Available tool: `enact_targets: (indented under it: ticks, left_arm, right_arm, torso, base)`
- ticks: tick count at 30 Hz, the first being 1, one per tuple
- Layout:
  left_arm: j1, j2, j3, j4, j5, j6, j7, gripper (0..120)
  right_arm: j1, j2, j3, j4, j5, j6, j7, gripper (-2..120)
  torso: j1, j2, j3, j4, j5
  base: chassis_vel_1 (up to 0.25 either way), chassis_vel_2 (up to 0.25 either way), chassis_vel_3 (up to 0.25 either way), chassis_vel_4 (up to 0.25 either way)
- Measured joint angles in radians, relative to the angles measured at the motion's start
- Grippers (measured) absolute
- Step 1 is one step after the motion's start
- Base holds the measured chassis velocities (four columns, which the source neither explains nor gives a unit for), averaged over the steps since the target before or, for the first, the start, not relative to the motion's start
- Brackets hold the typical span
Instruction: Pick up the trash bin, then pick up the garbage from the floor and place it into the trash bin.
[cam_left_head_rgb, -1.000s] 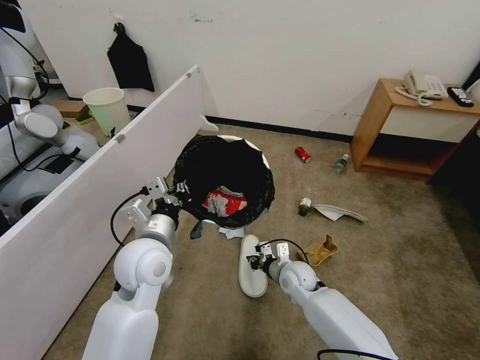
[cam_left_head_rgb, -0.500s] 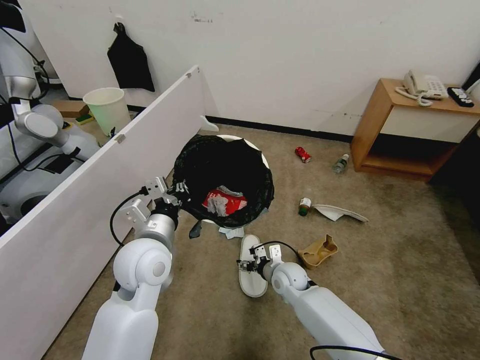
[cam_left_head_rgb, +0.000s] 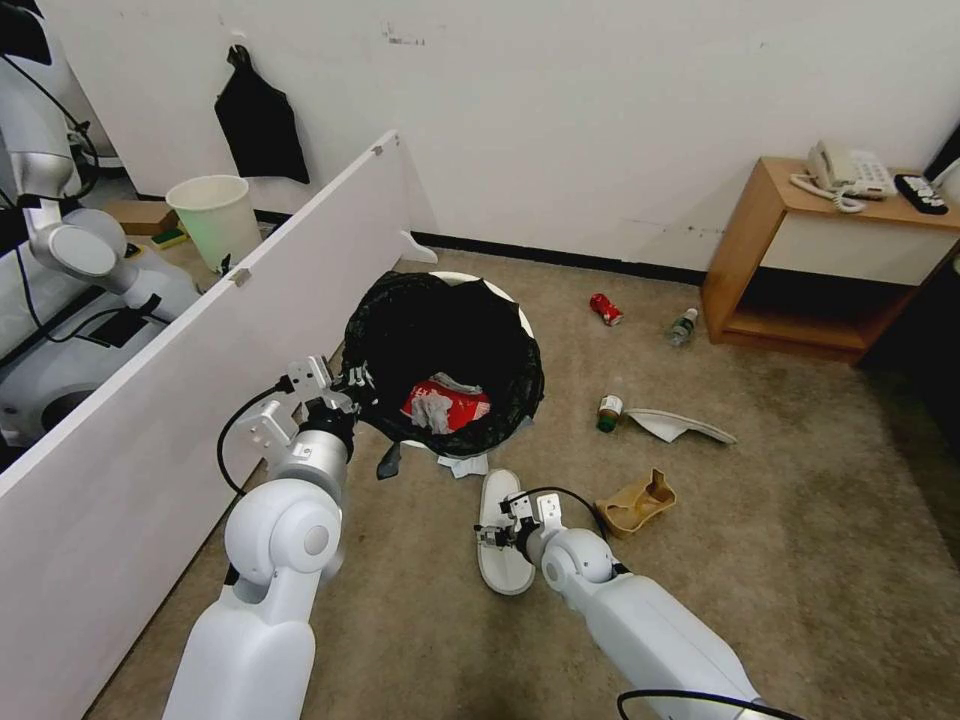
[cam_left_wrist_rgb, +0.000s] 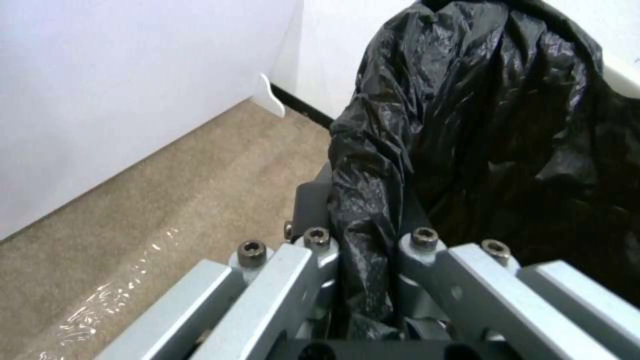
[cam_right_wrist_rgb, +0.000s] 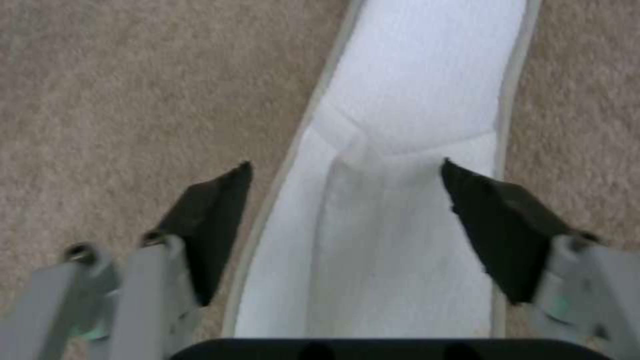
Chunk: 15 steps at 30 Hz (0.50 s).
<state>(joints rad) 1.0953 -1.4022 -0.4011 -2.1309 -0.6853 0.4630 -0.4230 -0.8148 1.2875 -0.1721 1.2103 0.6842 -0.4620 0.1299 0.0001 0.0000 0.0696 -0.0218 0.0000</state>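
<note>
The right gripper (cam_right_wrist_rgb: 343, 200) is spread wide, one dark fingertip (cam_right_wrist_rgb: 213, 220) over the carpet (cam_left_head_rgb: 820, 560) on one side of the white slipper (cam_right_wrist_rgb: 413, 150) and the other at its opposite edge, so the slipper's strap lies between the jaws with no contact visible. In the head view the right gripper (cam_left_head_rgb: 497, 528) sits directly over the middle of this slipper (cam_left_head_rgb: 500, 545), which lies flat on the carpet just near of the trash bin (cam_left_head_rgb: 445, 345). The slipper's long axis runs near to far, and the jaws stand across it, from left to right; closing would therefore pinch its short width, which is judged the correct alignment for a lift. The right arm is plainly the nearer one to this item. The left gripper (cam_left_wrist_rgb: 363, 260) is pinched on the black bag (cam_left_wrist_rgb: 480, 115) folded over the bin's rim, holding the bin at its near-left edge (cam_left_head_rgb: 360, 385). The bin stands to the far left of the slipper, close by, with a red packet (cam_left_head_rgb: 445, 400) and grey tissue already inside. Remaining garbage lies to the right: a brown cup carrier (cam_left_head_rgb: 635, 503), a second slipper (cam_left_head_rgb: 680, 425), a small bottle (cam_left_head_rgb: 607, 411), a red can (cam_left_head_rgb: 604, 308) and a clear bottle (cam_left_head_rgb: 682, 326).
</note>
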Motion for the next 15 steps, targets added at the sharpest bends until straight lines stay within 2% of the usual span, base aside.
enact_targets:
  ticks: [1, 2, 3, 5, 7, 13, 15]
  left_arm:
    - [0.001, 0.0, 0.0, -0.001, 0.001, -0.001, 0.0, 4]
    - [0.001, 0.0, 0.0, -0.001, 0.001, -0.001, 0.0, 4]
    - [0.004, 0.001, 0.0, -0.001, 0.001, -0.002, 0.0, 4]
    - [0.005, 0.001, -0.001, -0.002, 0.002, -0.002, 0.0, 4]
    - [0.007, 0.001, -0.001, -0.003, 0.003, -0.002, 0.0, 4]
    - [0.007, -0.001, -0.001, -0.004, 0.004, -0.002, 0.001, 4]
    - [0.008, 0.0, -0.001, -0.004, 0.006, -0.003, 0.001, 4]
  right_arm:
    - [-0.001, 0.0, 0.002, -0.003, -0.002, 0.002, -0.002, 64]
    - [-0.001, 0.0, 0.002, -0.003, -0.002, 0.002, -0.002, 64]
    - [-0.002, 0.0, 0.005, -0.006, -0.005, 0.004, -0.004, 57]
    - [-0.002, 0.001, 0.005, -0.006, -0.005, 0.005, -0.005, 54]
    - [-0.002, 0.0, 0.005, -0.007, -0.006, 0.006, -0.006, 42]
    - [0.0, 0.001, 0.006, -0.007, -0.006, 0.009, -0.007, 28]
    - [0.0, 0.001, 0.006, -0.007, -0.006, 0.012, -0.008, 16]
  torso:
    - [0.0, 0.0, 0.0, 0.0, 0.0]
    - [0.0, 0.0, 0.0, 0.0, 0.0]
    - [0.0, 0.0, 0.0, 0.0, 0.0]
    - [0.0, 0.0, 0.0, 0.0, 0.0]
    - [0.0, 0.0, 0.0, 0.0001, 0.0]
    - [0.0, 0.0, 0.0, 0.0, 0.0]
    - [0.0, 0.0, 0.0, 0.0001, 0.0]
  base:
    - [0.0, 0.0, 0.0, 0.0]
    - [0.0, 0.0, 0.0, 0.0]
    - [0.0, 0.0, 0.0, 0.0]
    - [0.0, 0.0, 0.0, 0.0]
    - [0.0, 0.0, 0.0, 0.0]
    - [0.0, 0.0, 0.0, 0.0]
    - [0.0, 0.0, 0.0, 0.0]
